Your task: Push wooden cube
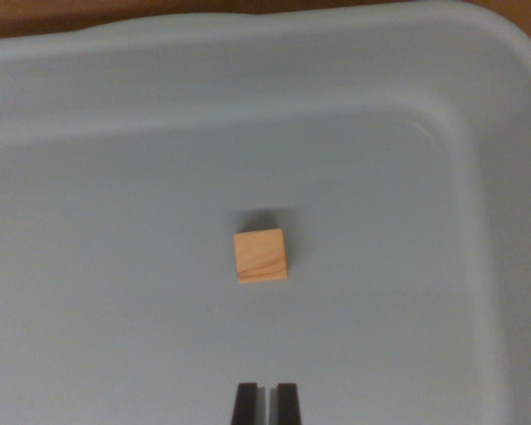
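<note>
Your tool [266, 403] sits at the wrist view's bottom edge, fingertips nearly together and holding nothing. You have the wooden cube [261, 255] straight ahead, apart from the tips, on the pale tray's [88, 292] floor, so push forward.

A big pale grey-blue tub [115, 133] filled almost the whole picture. Its floor was smooth and flat. Its back wall ran across the top of the frame, and its right wall ran down the right side. The two walls met in a round corner at the upper right. The rim was thick and rounded. A thin strip of brown table [88, 13] showed along the top edge, and a little more peeked out in the upper right corner. The light was soft and dim. A small shiny spot sat near the upper right corner.
</note>
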Robot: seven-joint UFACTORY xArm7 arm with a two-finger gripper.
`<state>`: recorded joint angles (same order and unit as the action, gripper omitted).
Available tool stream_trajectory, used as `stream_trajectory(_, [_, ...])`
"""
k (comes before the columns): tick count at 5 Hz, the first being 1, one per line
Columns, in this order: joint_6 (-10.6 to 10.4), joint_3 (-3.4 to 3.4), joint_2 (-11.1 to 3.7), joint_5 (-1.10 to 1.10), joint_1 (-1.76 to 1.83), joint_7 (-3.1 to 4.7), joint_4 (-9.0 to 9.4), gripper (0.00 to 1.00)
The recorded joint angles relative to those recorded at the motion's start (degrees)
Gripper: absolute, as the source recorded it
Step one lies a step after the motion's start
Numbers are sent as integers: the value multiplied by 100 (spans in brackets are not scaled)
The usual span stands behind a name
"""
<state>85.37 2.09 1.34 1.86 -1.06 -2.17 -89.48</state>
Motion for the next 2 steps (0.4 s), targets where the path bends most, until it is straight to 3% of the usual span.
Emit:
stream_trajectory(1, [-160, 10, -49, -8, 1, 25, 125, 0])
stream_trajectory(2, [-160, 10, -49, -8, 1, 25, 125, 0])
